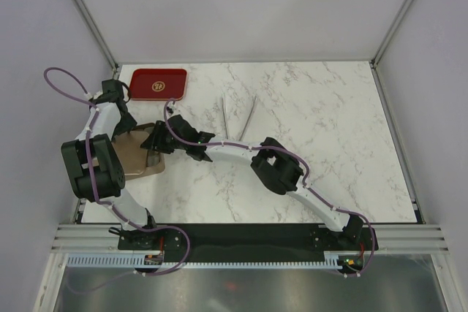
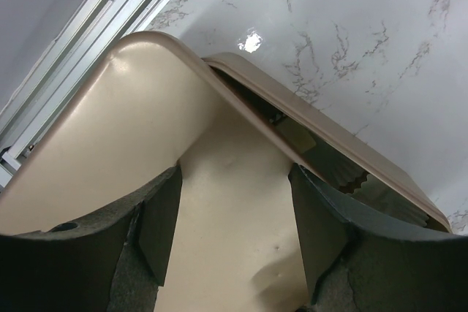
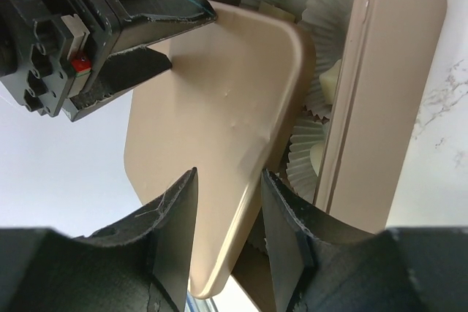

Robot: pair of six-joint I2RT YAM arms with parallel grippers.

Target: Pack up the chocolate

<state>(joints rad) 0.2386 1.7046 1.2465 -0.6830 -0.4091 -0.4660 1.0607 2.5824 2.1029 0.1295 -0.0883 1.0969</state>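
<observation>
A tan box lies at the table's left. Its lid is tilted up over it. Inside are white paper cups holding cream-white chocolate pieces. My right gripper straddles the lid's near edge, one finger on the outer face and one under it, and is part open; it also shows in the top view. My left gripper is part shut, its fingers gripping the lid; it also shows in the top view. The box rim shows under the lid.
A red tray with a round gold emblem stands at the back left. Thin white strips lie on the marble near the middle. The aluminium frame rail runs close along the box's left side.
</observation>
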